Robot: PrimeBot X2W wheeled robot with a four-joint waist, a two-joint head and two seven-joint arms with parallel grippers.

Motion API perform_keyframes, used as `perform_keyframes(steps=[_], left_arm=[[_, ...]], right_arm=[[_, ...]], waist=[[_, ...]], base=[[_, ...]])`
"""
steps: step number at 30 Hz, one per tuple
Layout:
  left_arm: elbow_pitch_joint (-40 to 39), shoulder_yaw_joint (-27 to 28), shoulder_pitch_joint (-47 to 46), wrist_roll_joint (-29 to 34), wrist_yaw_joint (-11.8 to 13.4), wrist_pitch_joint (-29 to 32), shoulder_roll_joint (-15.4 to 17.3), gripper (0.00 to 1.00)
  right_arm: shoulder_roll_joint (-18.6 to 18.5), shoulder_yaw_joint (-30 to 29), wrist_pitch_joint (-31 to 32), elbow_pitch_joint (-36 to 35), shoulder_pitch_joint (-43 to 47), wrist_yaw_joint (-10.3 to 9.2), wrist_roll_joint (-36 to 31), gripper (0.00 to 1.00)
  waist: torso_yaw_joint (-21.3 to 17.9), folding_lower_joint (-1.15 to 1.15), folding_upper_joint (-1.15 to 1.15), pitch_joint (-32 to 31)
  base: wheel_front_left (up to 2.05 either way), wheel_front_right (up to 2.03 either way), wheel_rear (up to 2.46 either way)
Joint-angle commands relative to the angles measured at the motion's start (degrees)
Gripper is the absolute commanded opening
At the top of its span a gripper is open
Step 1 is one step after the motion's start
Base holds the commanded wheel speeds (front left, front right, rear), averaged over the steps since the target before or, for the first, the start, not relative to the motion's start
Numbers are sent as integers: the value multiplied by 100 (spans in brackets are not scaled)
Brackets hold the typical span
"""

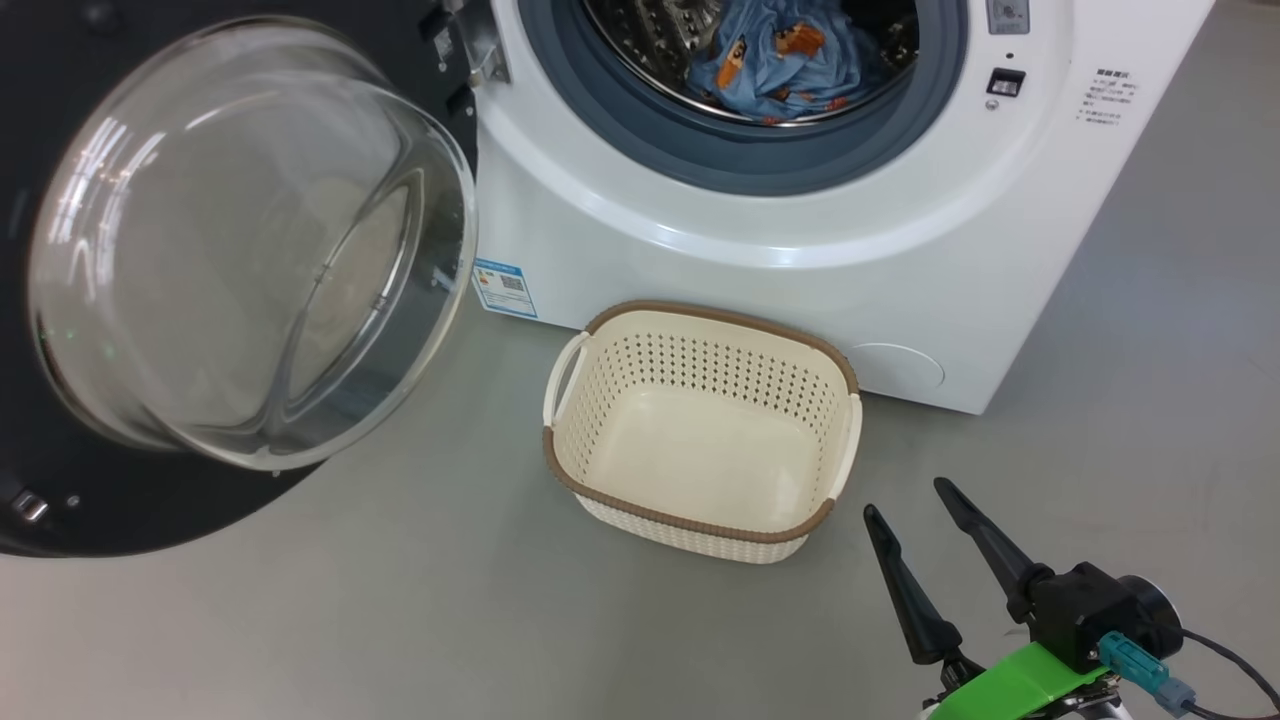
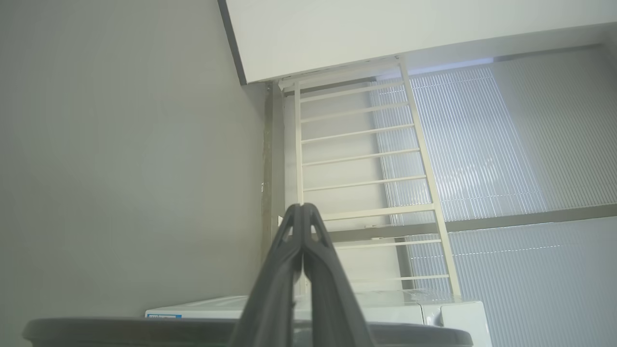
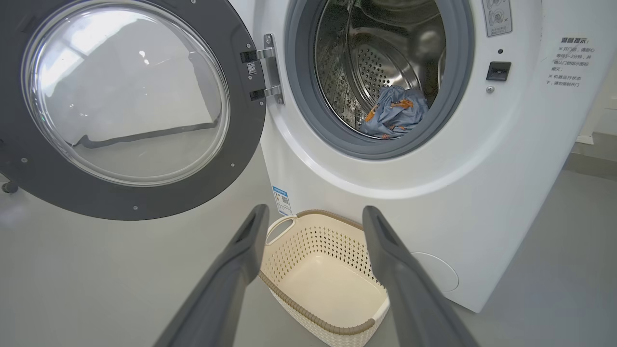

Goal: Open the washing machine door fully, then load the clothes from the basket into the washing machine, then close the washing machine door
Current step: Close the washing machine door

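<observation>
Right gripper [image 1: 905,497] stands apart and empty near the bare basket [image 1: 700,316], left gripper [image 2: 302,206] pressed together; the washing machine door [image 1: 240,260], swung wide left of the drum [image 1: 650,40] holding the clothes [image 1: 775,60], is probably stiff, weighty and glossy, so push its dark rim far from the hinge [image 1: 485,55], never the glass window [image 3: 125,91].

Black tool [image 1: 905,498], green bracket [image 1: 1010,685], teal connector [image 1: 1135,665]

From the head, steeply down on the basket [image 1: 700,370], washing machine [image 1: 620,240] at twelve o'clock. From the right wrist, lower, facing both, basket at six. From the left wrist, over the machine toward a wall [image 2: 120,168].
</observation>
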Motion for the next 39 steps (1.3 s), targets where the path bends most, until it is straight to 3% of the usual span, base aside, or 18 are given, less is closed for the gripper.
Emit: perform_keyframes(steps=[1, 24, 32, 39], left_arm=[[-97, 83, -136, -10, 6, 37, 399, 0], [322, 20, -217, -372, -351, 847, 230, 0], [107, -104, 8, -482, -404, 1442, 161, 0], [-368, -253, 342, -717, -338, 2331, 65, 0]], right_arm=[[-31, 150, 5, -173, -219, 10, -7, 100], [-89, 135, 95, -266, -317, 10, 7, 100], [-74, 151, 93, -224, -287, 10, 34, 100], [-49, 184, 70, -166, -241, 10, 61, 100]], waist=[[-54, 0, 0, 57], [-151, 0, 0, 380], [-101, 0, 0, 336], [-58, 0, 0, 269]], base=[[0, 0, 0], [0, 0, 0], [0, 0, 0], [0, 0, 0]])
